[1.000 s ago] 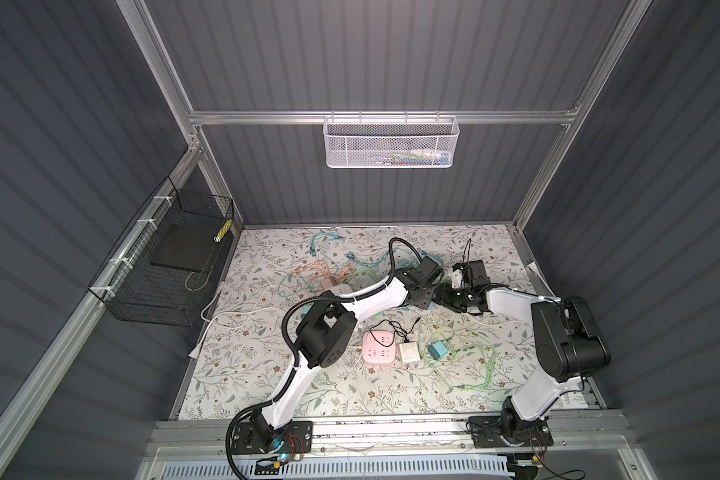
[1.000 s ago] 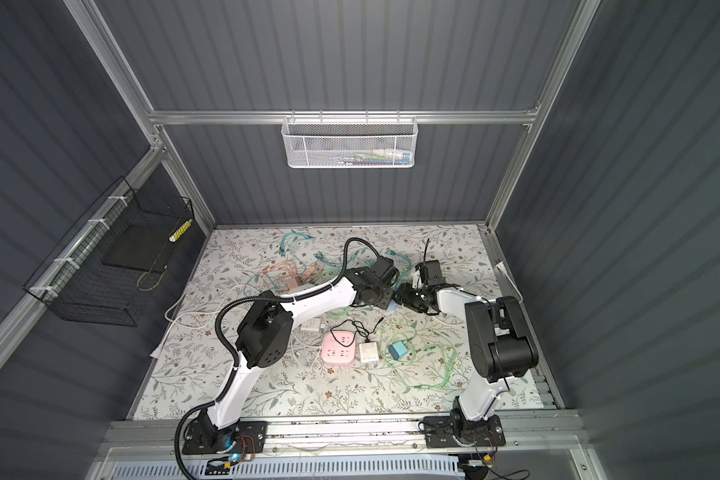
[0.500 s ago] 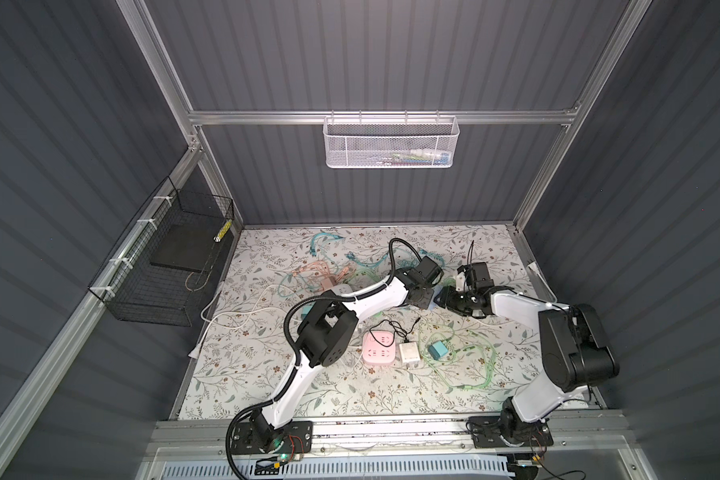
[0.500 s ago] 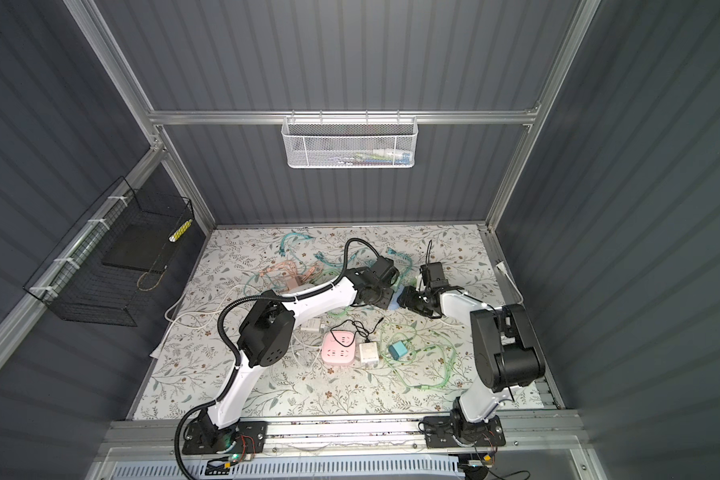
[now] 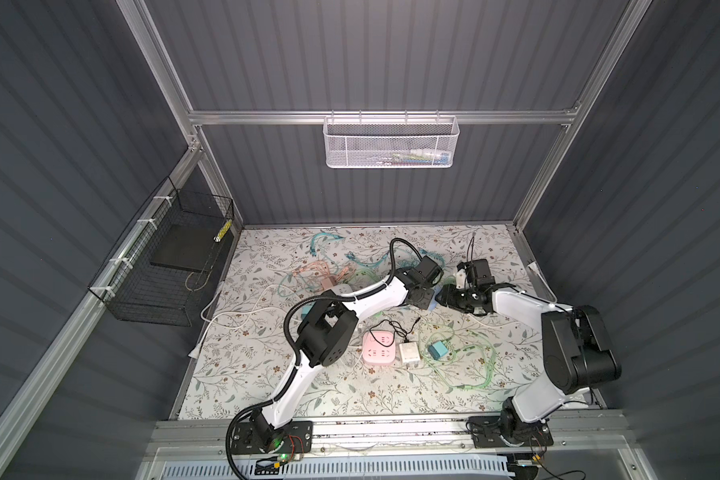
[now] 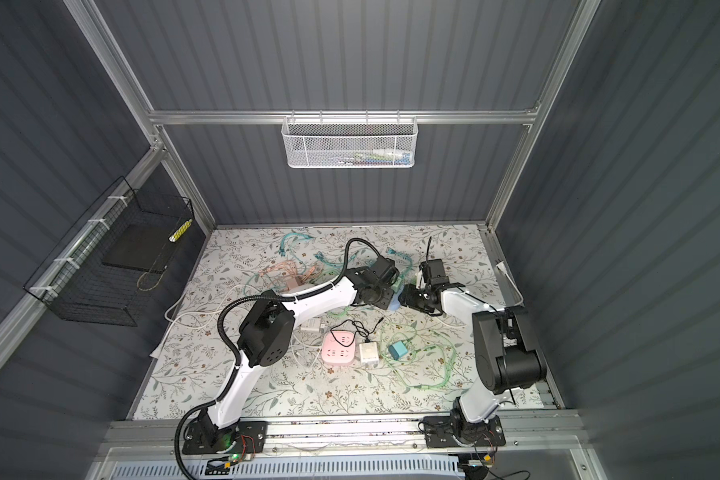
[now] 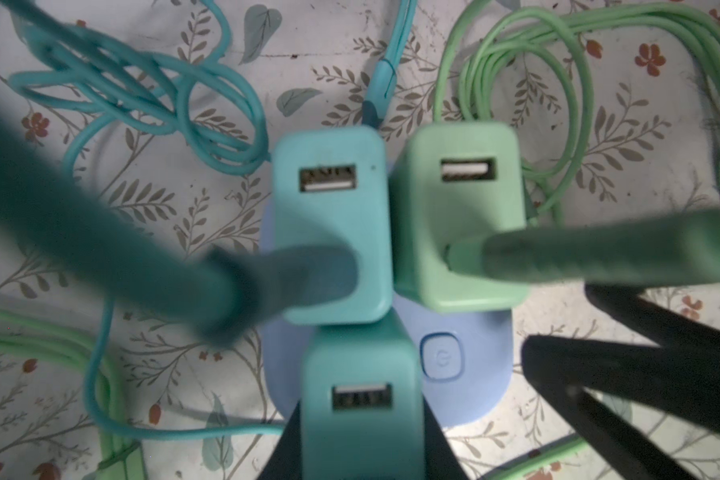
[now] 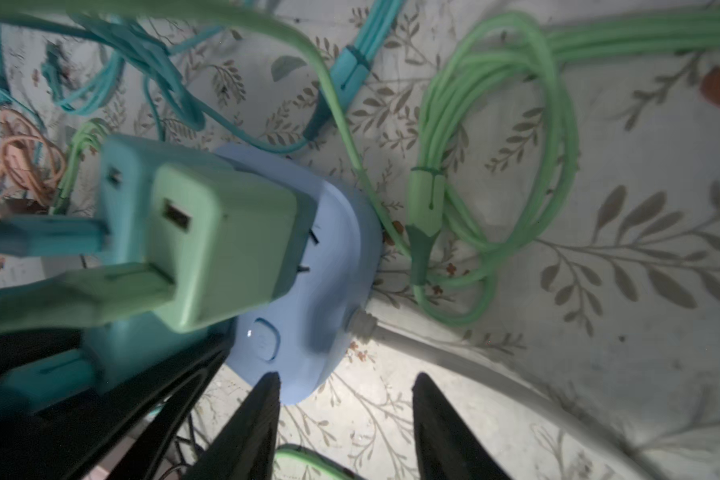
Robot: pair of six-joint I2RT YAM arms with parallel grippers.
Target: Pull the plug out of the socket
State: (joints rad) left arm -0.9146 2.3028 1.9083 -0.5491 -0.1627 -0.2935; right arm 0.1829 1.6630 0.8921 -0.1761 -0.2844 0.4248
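Blue socket (image 7: 466, 328) with the plug not pulled out yet.
The left gripper (image 7: 360, 436) is squeezed shut on a teal plug (image 7: 362, 365). The plug looks stuck in the socket, next to another teal plug (image 7: 333, 224) and a green plug (image 7: 458, 216). The right gripper (image 8: 346, 380) is open by the socket's edge and holds nothing. The socket lies near the middle of both top views, between the arms. The pull is left to do.

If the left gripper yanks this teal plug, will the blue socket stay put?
Likely not: the blue socket looks small and light, so may lift. Its thick white cord looks stiff but anchors little. The open right gripper isn't clamping it.
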